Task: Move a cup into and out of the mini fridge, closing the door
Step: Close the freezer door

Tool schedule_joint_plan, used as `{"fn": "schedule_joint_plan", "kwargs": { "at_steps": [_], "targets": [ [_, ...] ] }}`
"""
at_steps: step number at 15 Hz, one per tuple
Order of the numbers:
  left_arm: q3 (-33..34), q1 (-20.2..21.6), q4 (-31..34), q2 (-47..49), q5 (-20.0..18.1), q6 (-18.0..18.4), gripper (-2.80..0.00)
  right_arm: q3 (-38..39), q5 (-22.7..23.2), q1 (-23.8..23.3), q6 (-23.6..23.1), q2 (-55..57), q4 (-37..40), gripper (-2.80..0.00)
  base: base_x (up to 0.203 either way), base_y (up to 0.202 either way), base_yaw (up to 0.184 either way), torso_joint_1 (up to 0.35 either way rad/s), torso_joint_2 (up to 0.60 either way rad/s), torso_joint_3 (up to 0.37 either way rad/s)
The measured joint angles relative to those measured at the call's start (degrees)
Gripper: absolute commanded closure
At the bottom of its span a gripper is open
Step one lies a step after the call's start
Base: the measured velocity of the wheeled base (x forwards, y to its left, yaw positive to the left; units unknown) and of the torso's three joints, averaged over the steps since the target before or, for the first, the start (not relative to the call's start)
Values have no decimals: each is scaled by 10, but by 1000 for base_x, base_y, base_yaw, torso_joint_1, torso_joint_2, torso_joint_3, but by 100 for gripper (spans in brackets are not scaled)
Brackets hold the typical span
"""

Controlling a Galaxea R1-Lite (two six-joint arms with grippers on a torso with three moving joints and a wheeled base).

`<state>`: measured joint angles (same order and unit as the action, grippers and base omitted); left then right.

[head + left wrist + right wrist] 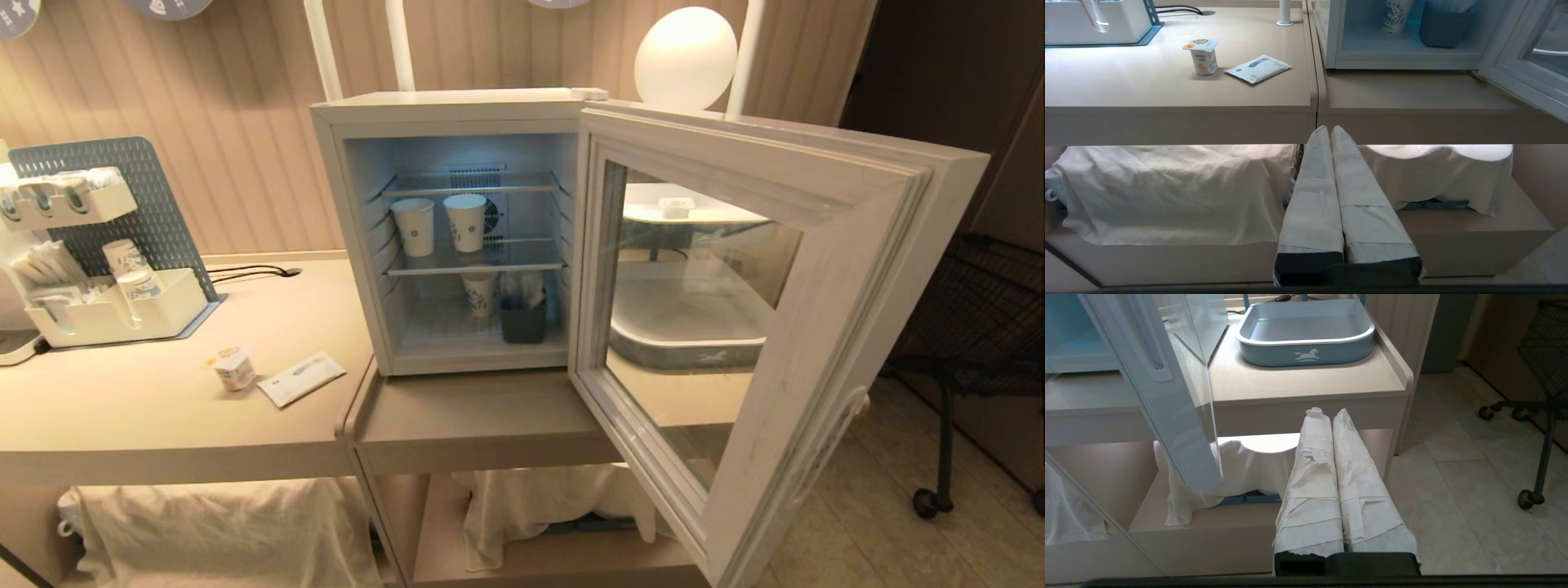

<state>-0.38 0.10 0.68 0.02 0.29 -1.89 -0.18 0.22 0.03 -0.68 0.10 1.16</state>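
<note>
**Waiting cup, fridge open**

Standing upright on the counter left of the mini fridge, the cup looks light, thin-walled and crushable; grip its body below the foil rim. Door hangs open. Left gripper and right gripper both rest pressed together, empty, below the counter.

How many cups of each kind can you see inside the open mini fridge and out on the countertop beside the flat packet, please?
Tall white paper cups with a pattern, inside the white mini fridge: 3, namely
Small white plastic yogurt cup with a foil lid, on the beige countertop: 1
Total: 4
</note>
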Motion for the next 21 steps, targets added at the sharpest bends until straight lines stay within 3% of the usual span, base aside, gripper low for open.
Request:
{"fn": "schedule_joint_plan", "kwargs": {
  "at_steps": [5,8,11,15,16,18,21],
  "targets": [
    [0,0,0,0,0,0,0,-12,-3,1,5,2,17,0,0,0,0,0,0,0],
    [0,1,0,0,0,0,0,-118,-14,3,63,62,62,0,0,0,0,0,0,0],
    [0,1,-1,0,0,0,0,-214,-13,19,135,220,75,0,0,0,0,0,0,0],
    [0,0,0,0,0,0,0,-264,27,6,181,493,-46,0,0,0,0,0,0,0],
    [0,0,-1,0,0,0,0,-274,52,-12,188,557,-84,0,0,0,0,0,0,0],
    [0,1,-1,0,0,0,0,-302,149,-75,203,682,-158,0,0,0,0,0,0,0],
    [0,1,-1,0,0,0,0,-351,398,-165,238,833,-211,0,0,0,0,0,0,0]
  ]
}}
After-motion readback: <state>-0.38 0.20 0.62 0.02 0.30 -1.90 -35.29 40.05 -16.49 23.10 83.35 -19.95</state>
